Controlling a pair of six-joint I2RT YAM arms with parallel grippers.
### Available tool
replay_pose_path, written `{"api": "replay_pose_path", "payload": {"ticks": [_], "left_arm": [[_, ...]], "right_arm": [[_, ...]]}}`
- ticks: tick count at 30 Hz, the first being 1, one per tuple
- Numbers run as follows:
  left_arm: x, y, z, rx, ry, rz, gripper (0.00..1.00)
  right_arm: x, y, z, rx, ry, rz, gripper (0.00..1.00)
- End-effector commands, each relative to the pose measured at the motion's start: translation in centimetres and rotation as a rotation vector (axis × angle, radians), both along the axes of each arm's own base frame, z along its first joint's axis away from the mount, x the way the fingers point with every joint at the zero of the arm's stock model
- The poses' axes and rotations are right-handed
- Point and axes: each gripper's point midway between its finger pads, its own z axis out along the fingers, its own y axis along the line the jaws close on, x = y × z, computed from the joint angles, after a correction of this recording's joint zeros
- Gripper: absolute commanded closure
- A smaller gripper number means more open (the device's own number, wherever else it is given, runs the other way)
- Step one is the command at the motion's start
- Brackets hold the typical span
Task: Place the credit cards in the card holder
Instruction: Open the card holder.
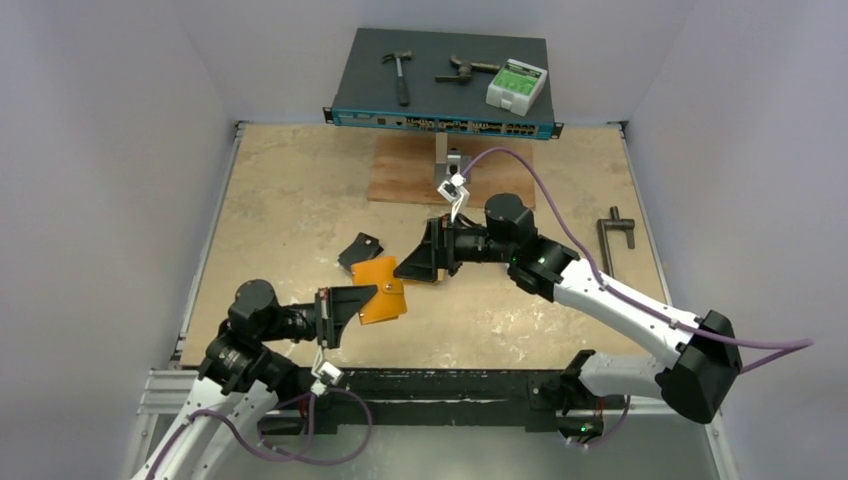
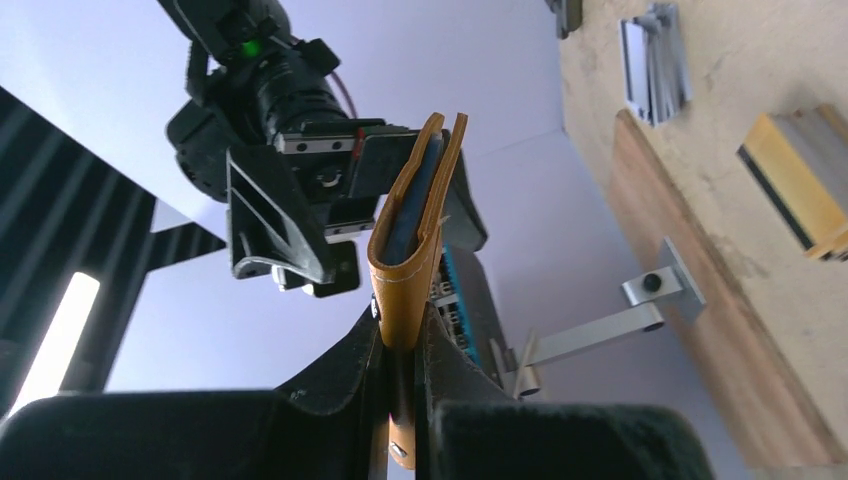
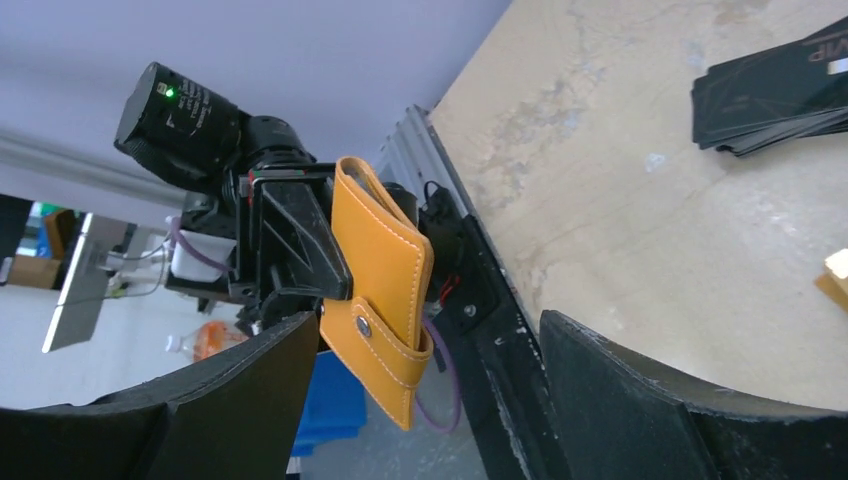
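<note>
The orange card holder (image 1: 383, 292) is folded shut, its snap tab (image 3: 372, 335) fastened. My left gripper (image 1: 358, 305) is shut on its lower edge and holds it upright above the table; in the left wrist view (image 2: 400, 400) the holder (image 2: 412, 230) gapes slightly at its far end, showing grey-blue sleeves. My right gripper (image 1: 408, 266) is open just right of the holder; its fingers (image 3: 640, 400) stand apart on either side of the holder's tab end (image 3: 385, 270) without touching. A yellow-orange card stack with a silver-grey card (image 2: 800, 190) lies on the table.
A black card stack (image 1: 360, 250) lies left of the right gripper and also shows in the right wrist view (image 3: 770, 90). A wooden board (image 1: 410, 175) and a metal bracket (image 1: 441, 152) lie behind. A network switch (image 1: 440, 80) carries tools. A T-handle tool (image 1: 615, 232) lies at the right.
</note>
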Motion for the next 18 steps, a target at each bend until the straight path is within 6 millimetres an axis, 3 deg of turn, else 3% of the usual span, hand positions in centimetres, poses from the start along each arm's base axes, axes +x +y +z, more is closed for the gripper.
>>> {"api": "replay_pose_path", "payload": {"ticks": [1, 5, 10, 14, 18], "left_arm": [[-0.2, -0.5, 2.8, -0.045, -0.209, -0.042, 1.00], [-0.3, -0.7, 3.2, -0.052, -0.216, -0.052, 1.00], [0.4, -0.8, 3.1, -0.040, -0.210, -0.038, 1.00], [1.2, -1.0, 3.2, -0.037, -0.213, -0.021, 0.98], [1.4, -1.0, 3.5, -0.043, -0.178, -0.014, 0.73]], "right_arm": [[-1.3, 1.2, 1.8, 0.134, 0.004, 0.107, 0.19], [-1.3, 1.9, 1.7, 0.183, 0.032, 0.136, 0.21], [-1.4, 2.6, 3.9, 0.297, 0.033, 0.170, 0.30], [-1.6, 2.7, 5.0, 0.346, 0.030, 0.181, 0.60], [-1.7, 2.3, 5.4, 0.356, 0.009, 0.172, 0.92]]}}
